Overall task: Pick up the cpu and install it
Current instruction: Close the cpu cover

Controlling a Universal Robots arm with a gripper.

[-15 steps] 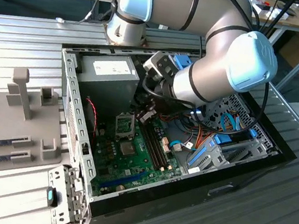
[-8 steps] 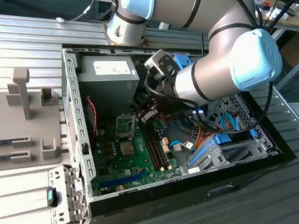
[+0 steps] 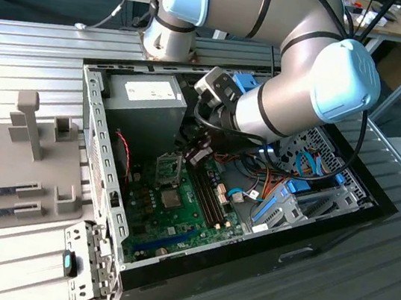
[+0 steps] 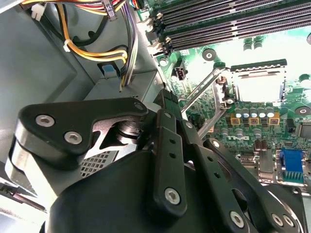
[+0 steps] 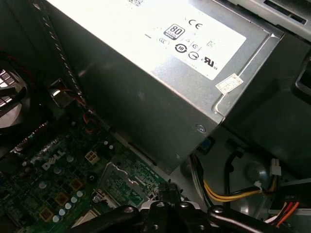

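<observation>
The cpu [image 3: 171, 197] is a silver-grey square lying flat in the motherboard's socket [image 4: 257, 87]; in the second wrist view it glares bright inside the dark frame. The socket's metal load plate [image 3: 170, 167] lies swung open toward the power supply, with its lever [image 4: 204, 97] raised. My gripper [image 3: 194, 155] hangs over that open plate, beside the cpu and not touching it. In the second wrist view my gripper [image 4: 167, 99] has its black fingers pressed together with nothing showing between them. Its tip [image 5: 167, 191] sits just above the open plate [image 5: 121, 187] in the first wrist view.
The grey power supply box [image 3: 146, 108] with a white label stands close behind the gripper. Yellow and orange cables [image 4: 97, 51] run beside it. Long memory slots [image 3: 205, 192] lie on the exterior view's right of the socket. A fixture [image 3: 6, 189] with memory sticks sits outside the case.
</observation>
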